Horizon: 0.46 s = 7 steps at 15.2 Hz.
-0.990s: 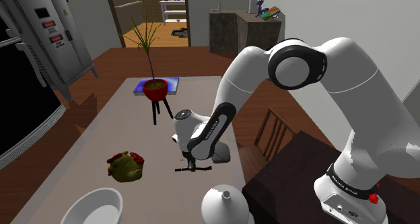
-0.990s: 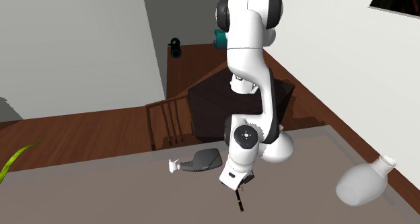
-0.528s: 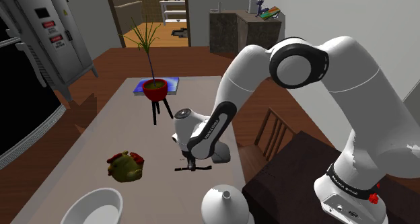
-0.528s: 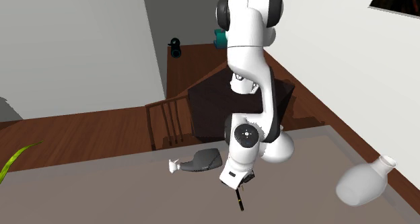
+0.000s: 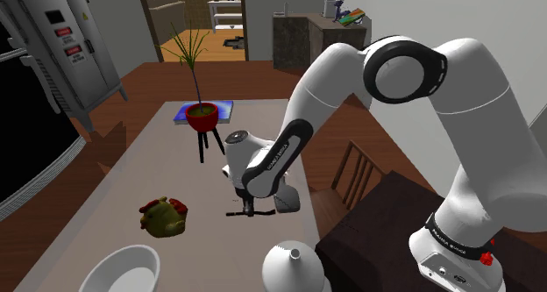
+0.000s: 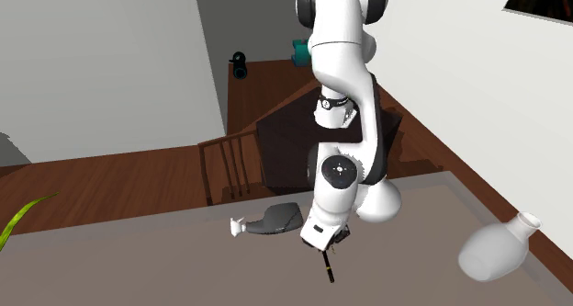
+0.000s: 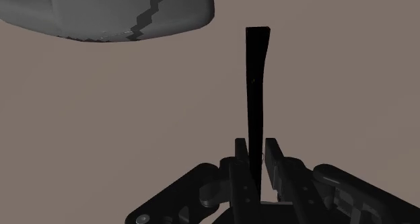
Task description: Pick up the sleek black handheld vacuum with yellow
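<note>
Vacuum (image 7: 256, 88), which I take to be the slim black bar (no yellow shows on it), is clasped at its near end by the closed jaws of the gripper (image 7: 257, 161) in the wrist view. Its long axis runs straight out from them over the counter (image 7: 101, 135).

In the second exterior view it hangs tilted below the gripper, beside a dark wedge-shaped object (image 6: 274, 220). I cannot tell whether its lower tip touches the counter.

In the shoulder view the gripper sits low near the counter's stand-side edge, so a straight rise looks right.

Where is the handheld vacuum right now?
In the second exterior view, the vacuum, a thin black strip, is clasped by the gripper.
</note>
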Tool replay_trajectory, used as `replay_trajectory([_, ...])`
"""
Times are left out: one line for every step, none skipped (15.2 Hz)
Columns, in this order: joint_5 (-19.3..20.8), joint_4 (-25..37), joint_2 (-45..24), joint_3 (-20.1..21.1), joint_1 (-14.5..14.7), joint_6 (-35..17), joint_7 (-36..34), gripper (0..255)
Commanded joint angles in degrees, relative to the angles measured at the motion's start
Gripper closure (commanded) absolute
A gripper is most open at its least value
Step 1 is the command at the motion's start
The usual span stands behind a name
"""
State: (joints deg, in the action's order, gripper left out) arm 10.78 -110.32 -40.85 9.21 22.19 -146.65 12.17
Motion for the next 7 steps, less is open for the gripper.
replay_trajectory([-0.3, -0.6, 1.5, 0.3, -0.3, 0.9, 0.2, 255])
replay_trajectory([-0.4, -0.9, 2.2, 0.4, -0.4, 1.3, 0.3, 255])
replay_trajectory([-0.5, -1.1, 2.9, 0.6, -0.5, 1.8, 0.3, 255])
replay_trajectory([-0.7, -1.3, 3.5, 0.7, -0.6, 2.3, 0.4, 255])
replay_trajectory([-0.8, -1.5, 4.2, 0.9, -0.7, 2.7, 0.5, 255])
replay_trajectory([-0.8, -1.5, 4.3, 0.9, -0.7, 2.8, 0.5, 255])
replay_trajectory([-0.8, -1.5, 4.3, 0.9, -0.7, 2.8, 0.5, 255])
